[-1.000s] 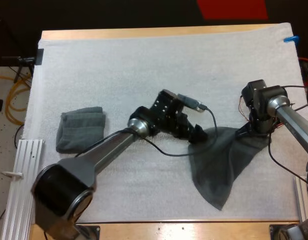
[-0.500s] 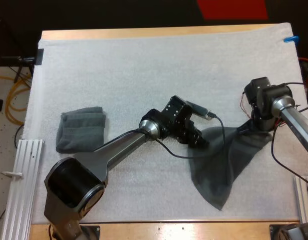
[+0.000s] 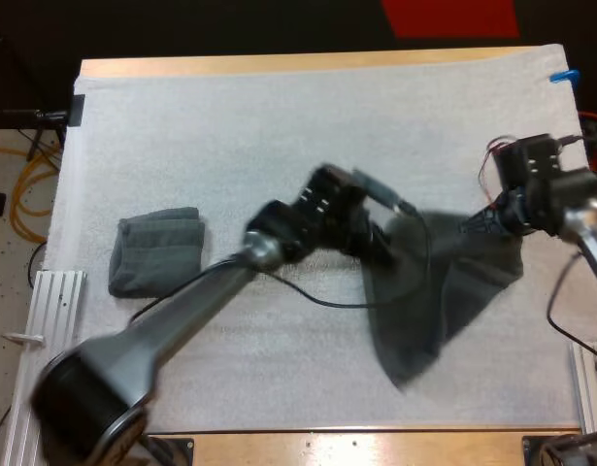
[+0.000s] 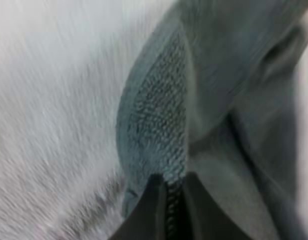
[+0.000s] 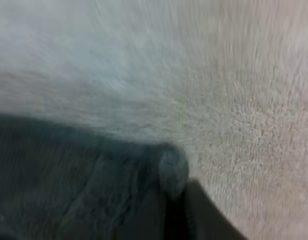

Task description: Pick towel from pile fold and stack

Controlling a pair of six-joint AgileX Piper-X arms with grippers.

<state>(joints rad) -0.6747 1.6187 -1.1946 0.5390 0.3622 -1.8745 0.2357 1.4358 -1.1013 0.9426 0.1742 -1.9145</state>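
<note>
One folded towel [image 3: 157, 250] lies at the left of the mat [image 3: 279, 126], so that part looks done. Our left gripper [image 3: 381, 243] and right gripper [image 3: 494, 221] each clamp a corner of the second towel [image 3: 444, 286], spread between them over the mat's right half. Folding and stacking it remain, we judge.
</note>
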